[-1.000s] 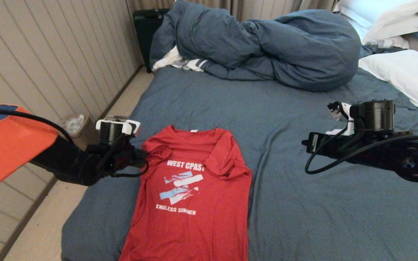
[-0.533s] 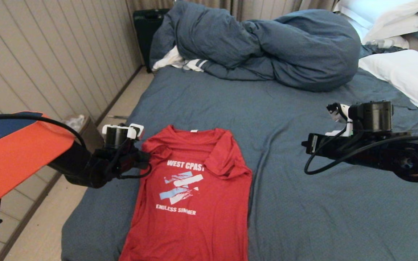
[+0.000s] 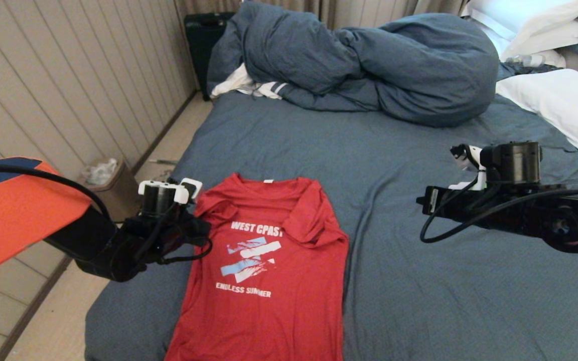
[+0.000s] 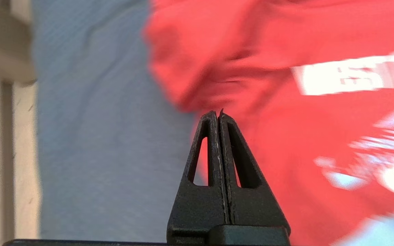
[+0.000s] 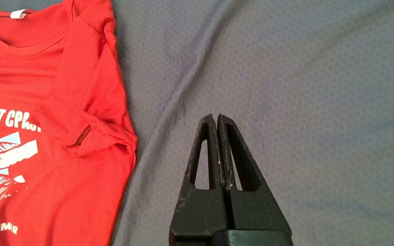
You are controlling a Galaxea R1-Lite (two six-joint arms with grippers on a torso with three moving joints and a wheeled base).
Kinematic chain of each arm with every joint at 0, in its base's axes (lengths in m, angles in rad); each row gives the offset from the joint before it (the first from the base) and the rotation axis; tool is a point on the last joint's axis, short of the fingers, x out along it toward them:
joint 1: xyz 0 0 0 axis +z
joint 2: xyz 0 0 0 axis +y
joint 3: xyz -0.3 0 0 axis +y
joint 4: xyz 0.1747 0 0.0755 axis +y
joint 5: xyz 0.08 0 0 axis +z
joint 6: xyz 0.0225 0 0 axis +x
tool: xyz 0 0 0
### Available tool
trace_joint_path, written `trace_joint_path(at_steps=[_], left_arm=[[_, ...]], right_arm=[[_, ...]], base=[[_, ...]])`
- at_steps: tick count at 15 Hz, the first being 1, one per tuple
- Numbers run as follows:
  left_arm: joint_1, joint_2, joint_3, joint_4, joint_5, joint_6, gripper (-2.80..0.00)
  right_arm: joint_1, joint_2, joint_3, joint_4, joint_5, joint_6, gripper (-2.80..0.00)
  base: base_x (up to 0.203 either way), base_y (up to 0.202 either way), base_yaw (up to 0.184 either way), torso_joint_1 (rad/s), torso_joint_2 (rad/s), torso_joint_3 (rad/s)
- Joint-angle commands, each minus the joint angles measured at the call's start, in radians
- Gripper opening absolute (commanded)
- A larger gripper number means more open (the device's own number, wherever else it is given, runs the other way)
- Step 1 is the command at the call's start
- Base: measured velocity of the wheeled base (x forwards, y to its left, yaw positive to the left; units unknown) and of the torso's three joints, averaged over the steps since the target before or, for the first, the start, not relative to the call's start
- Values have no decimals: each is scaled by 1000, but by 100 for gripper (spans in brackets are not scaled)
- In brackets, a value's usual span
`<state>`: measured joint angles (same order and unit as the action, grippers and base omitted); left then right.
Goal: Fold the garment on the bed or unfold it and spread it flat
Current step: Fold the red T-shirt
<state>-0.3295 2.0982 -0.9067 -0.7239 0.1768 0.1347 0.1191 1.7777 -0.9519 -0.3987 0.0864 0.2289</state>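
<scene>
The garment (image 3: 264, 271) is laid print-up on the bed (image 3: 419, 281), both sleeves tucked inward. The left end effector (image 4: 218, 114), pinched shut and empty, is held at the folded left sleeve, likely to work it. The right end effector (image 5: 216, 118), likewise closed on nothing, is parked well apart over bare sheet.

The bed (image 3: 394, 301) carries the garment (image 3: 264, 281) at six o'clock, the duvet (image 3: 369, 65) at twelve, and the pillows (image 3: 565, 100) at two.

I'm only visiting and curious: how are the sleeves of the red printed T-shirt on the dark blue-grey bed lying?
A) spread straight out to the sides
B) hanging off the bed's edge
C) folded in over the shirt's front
C: both sleeves of the red printed T-shirt lie folded inward over its front.
</scene>
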Motion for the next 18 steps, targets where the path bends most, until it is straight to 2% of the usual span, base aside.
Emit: trace_joint_path(at_steps=[1,5,18], left_arm=[[-26,-21,29,-14,0,2,-280],[-49,2,60,-26,-17,0,-280],[51,151,-149,-19,-20,5,-280]], right_arm=[[1,2,2,-3,1,1,-280],[1,8,1,-3,9,1,-280],[-1,24,-5,-3,12,1,-280]], base=[[0,0,0,0,0,0],[0,0,0,0,0,0],[0,0,0,0,0,0]])
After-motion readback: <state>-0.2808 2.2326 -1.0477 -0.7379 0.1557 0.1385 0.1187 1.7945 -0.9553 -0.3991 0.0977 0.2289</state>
